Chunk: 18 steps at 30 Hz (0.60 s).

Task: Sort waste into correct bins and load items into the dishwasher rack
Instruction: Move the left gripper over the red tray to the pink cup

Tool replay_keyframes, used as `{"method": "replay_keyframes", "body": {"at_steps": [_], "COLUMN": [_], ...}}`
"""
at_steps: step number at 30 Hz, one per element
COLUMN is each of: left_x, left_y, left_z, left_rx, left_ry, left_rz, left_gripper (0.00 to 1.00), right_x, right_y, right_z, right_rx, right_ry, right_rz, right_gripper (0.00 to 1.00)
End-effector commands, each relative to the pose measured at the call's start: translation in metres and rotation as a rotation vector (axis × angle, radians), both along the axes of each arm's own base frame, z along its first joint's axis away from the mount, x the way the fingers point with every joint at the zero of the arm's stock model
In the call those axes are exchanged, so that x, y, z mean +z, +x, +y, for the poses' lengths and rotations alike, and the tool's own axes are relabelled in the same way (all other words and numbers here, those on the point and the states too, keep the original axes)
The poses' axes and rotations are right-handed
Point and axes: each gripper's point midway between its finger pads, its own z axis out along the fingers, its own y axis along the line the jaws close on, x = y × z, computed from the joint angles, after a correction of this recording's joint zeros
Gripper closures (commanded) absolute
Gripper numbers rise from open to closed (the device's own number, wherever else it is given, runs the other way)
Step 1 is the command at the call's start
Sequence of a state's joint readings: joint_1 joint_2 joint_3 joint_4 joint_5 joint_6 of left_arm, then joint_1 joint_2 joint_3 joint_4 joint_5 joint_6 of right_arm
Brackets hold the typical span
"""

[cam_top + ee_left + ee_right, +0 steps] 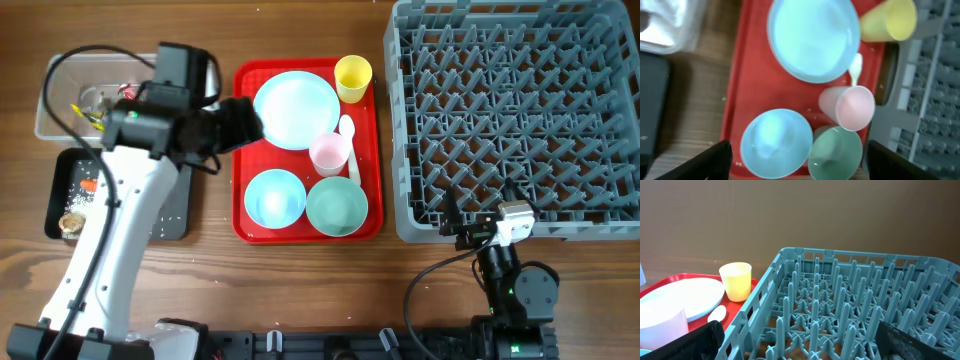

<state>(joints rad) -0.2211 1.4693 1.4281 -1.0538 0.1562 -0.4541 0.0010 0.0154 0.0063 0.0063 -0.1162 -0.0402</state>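
White and round, the plate [296, 108] lies flat at the top of the red tray [245, 228]. It looks clean and smooth, with nothing on it. A yellow cup [353, 78] stands just beside it, and a pink cup [329, 153] and a white spoon [348, 130] sit close below. A blue bowl [275, 197] and a green bowl [337, 205] sit side by side at the bottom of the tray. All the dishes are on the tray, because none has been put in the grey rack [510, 110] yet. The rack has no dishes in it. The left claw [243, 122] hangs over the left edge of the tray, next to the plate. Its two fingers are wide apart and it holds nothing. I think it is there to pick up a dish next, maybe the plate. The right claw [452, 222] waits low by the front of the rack, wide open and holding nothing too. Far to the left, a clear tub [52, 125] has small bits of rubbish [90, 108] in it. The black tray [175, 225] has white grains [95, 200] and a brown lump [70, 223], so the waste looks sorted.
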Motion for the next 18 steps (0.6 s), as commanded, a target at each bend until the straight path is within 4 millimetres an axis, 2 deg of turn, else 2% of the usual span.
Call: {"method": "replay_keyframes", "body": {"at_steps": [1,6,10,18], "left_x": [-0.001,-0.014,-0.032,-0.068], "left_y": [-0.002,-0.010,-0.013,0.003], "left_z": [-0.034,-0.059,-0.071,-0.083], "left_rx": [-0.094,-0.167,-0.202,-0.207], "left_ry": [-0.013,-0.001,0.024,0.038], "left_rz": [-0.016,0.023,0.067,0.118], "left_gripper": [0.17,0.19,0.19,0.26], "right_x": [0.002,0.002,0.002,0.002], "right_y": [-0.001,-0.001,-0.001,-0.001], "right_z": [0.002,0.001,0.001,0.002], "right_rx": [0.011,0.011,0.011,0.011], "right_ry": [-0.010,-0.010,-0.010,-0.010], "right_rz": [-0.011,-0.011,-0.012,-0.011], "right_gripper": [0.00,0.00,0.00,0.00]}}
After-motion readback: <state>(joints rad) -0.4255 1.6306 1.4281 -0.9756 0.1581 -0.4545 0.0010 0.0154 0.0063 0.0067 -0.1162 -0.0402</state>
